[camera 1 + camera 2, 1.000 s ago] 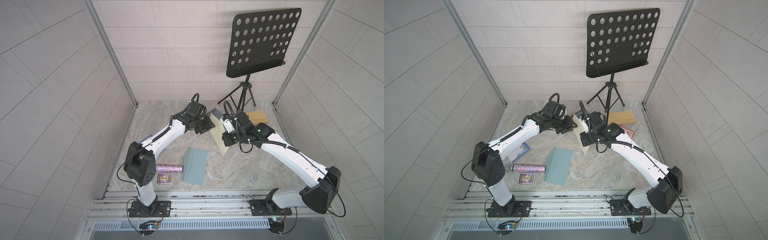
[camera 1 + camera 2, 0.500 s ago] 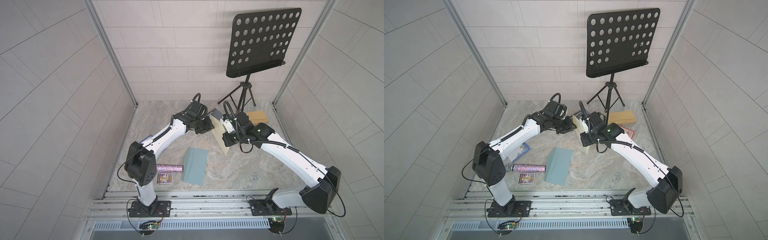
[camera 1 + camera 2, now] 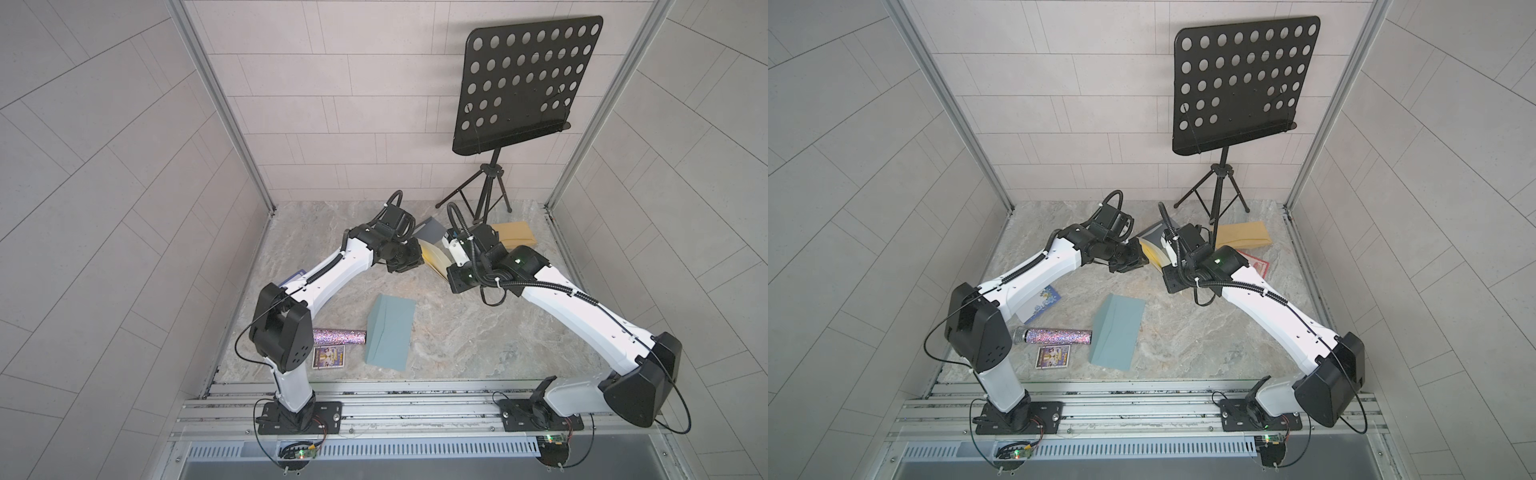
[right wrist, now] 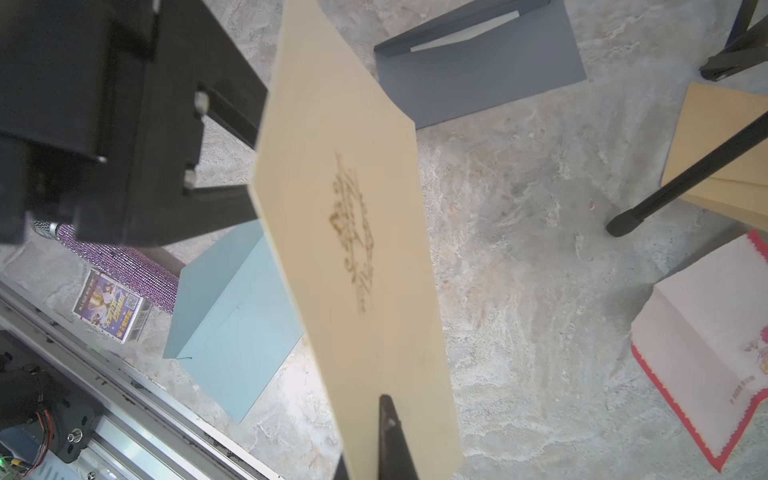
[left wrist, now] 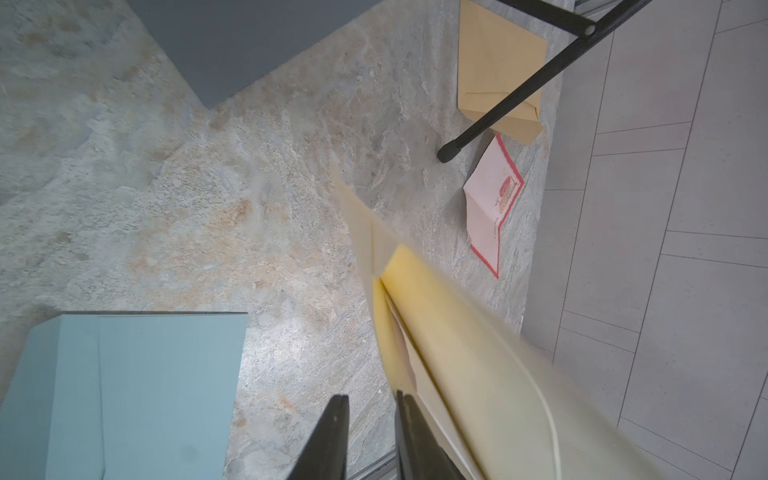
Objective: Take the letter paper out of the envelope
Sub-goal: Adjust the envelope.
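Four envelopes: cream (image 4: 353, 249), teal (image 3: 390, 332), grey (image 3: 432, 229), brown (image 3: 513, 233). Two printed cards (image 3: 1254, 264) (image 3: 1042, 305). One microphone (image 3: 1054, 336), one card box (image 3: 1054, 356), one music stand (image 3: 528, 83).

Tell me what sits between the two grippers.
The cream envelope, held clear of the table. The right gripper is shut on one end; the left gripper is open at its edge. Both top views and both wrist views show it.
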You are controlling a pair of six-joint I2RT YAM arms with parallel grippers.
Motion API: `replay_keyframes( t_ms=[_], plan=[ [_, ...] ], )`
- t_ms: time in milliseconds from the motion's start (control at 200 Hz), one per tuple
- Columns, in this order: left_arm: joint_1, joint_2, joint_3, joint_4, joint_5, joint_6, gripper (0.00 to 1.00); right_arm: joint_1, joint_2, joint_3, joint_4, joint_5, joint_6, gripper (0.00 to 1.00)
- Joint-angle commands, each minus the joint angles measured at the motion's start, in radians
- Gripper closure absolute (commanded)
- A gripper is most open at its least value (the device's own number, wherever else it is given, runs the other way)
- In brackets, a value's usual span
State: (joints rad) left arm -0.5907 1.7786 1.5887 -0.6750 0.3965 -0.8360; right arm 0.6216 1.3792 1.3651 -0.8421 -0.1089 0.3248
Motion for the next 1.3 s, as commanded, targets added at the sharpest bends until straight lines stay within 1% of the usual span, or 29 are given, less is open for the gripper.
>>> replay_keyframes(
  t_ms=[0, 365, 685, 755, 830, 910, 946, 1166, 1296],
  plan=[
    [0.002, 0.033, 0.014, -0.092, -0.061, 0.023, 0.74, 0.007, -0.054, 0.02, 0.03, 0.023, -0.005, 1.0],
    [0.002, 0.039, -0.019, -0.11, -0.09, 0.026, 0.73, 0.015, -0.077, 0.025, 0.047, 0.02, 0.011, 1.0],
    [0.001, 0.038, -0.038, -0.099, -0.087, 0.022, 0.73, 0.024, -0.092, 0.013, 0.046, 0.041, 0.02, 1.0],
    [0.001, 0.033, -0.038, -0.085, -0.073, 0.016, 0.71, 0.03, -0.09, 0.01, 0.044, 0.039, 0.019, 1.0],
    [0.002, 0.029, -0.037, -0.058, -0.047, -0.002, 0.67, 0.044, -0.085, 0.008, 0.043, 0.041, 0.017, 1.0],
    [0.002, 0.025, -0.043, -0.016, -0.004, -0.043, 0.61, 0.058, -0.08, 0.004, 0.043, 0.043, 0.017, 1.0],
    [0.003, 0.025, -0.046, 0.001, 0.016, -0.069, 0.6, 0.062, -0.08, 0.0, 0.045, 0.044, 0.017, 1.0],
    [0.032, 0.017, -0.102, 0.113, 0.119, -0.285, 0.6, 0.079, -0.079, -0.01, 0.046, 0.063, 0.007, 1.0],
    [0.052, 0.008, -0.17, 0.237, 0.182, -0.443, 0.6, 0.082, -0.085, -0.022, 0.053, 0.063, 0.01, 1.0]
  ],
)
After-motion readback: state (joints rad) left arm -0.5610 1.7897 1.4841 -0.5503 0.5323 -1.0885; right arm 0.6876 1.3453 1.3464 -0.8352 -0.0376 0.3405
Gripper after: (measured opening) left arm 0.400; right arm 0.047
